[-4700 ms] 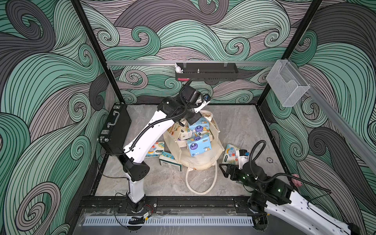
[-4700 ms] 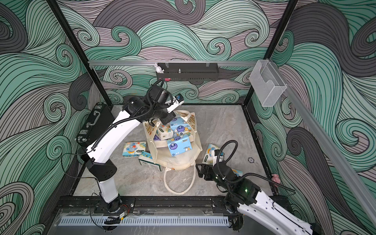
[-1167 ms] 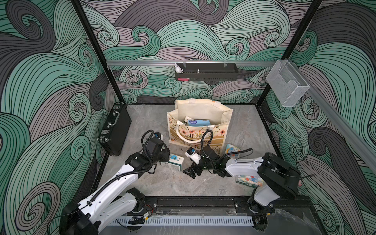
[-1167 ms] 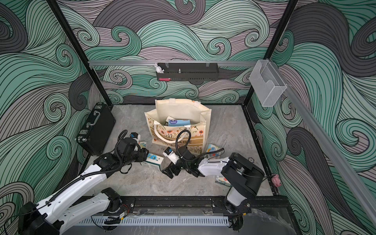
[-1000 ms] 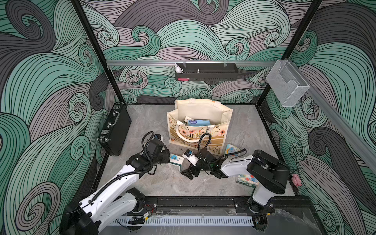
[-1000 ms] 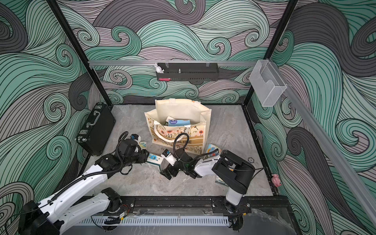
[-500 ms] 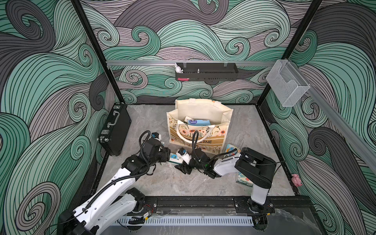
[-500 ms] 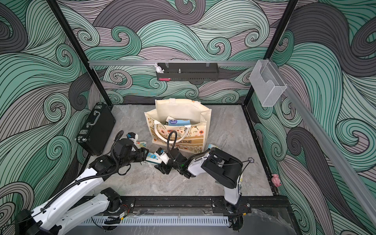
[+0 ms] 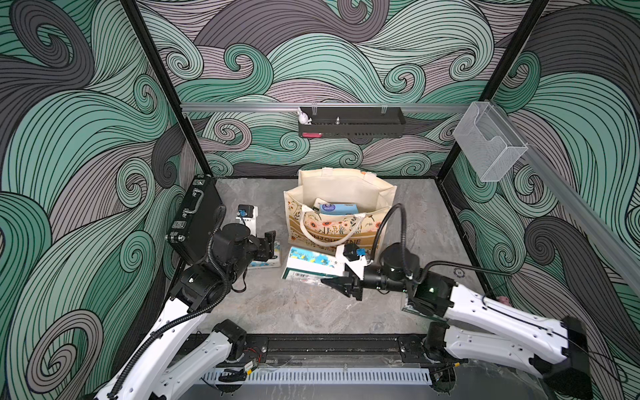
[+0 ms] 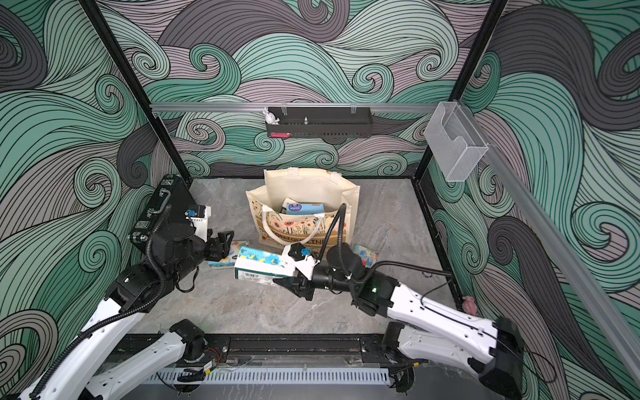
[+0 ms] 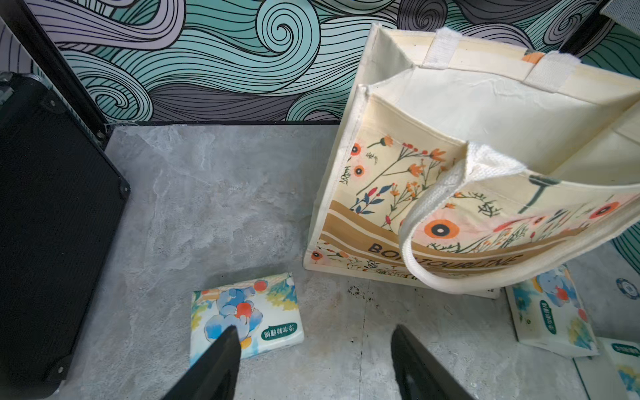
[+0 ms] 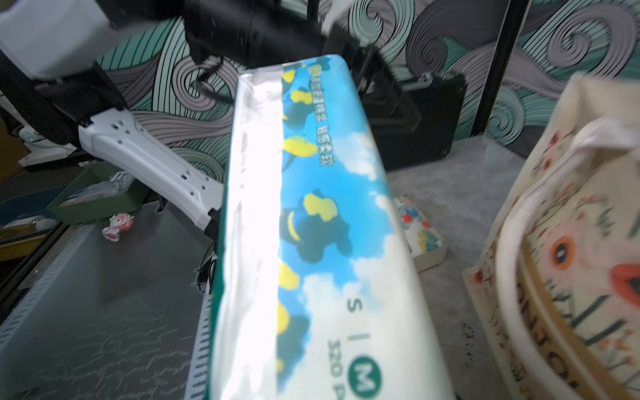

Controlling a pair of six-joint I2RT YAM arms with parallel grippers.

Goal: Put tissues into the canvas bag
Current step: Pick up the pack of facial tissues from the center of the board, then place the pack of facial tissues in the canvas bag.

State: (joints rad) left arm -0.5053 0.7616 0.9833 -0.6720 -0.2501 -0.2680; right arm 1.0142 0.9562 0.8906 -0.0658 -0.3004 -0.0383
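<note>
Toward the rear middle of the grey table (image 9: 311, 311), the canvas bag (image 9: 346, 188) stands upright and open, with several packs lying inside it. Just in front of the bag, the right gripper (image 9: 337, 284) is clamped on the near end of a cloud-printed pack (image 9: 310, 264), which looks tilted clear of the tabletop. At the other side, the left gripper (image 11: 313, 329) hovers with its jaws spread wide and empty above a floral pack (image 11: 242, 311) lying flat between the black briefcase (image 9: 195, 214) and the bag, while a second floral pack (image 11: 550, 311) lies by the bag's opposite front corner.
</note>
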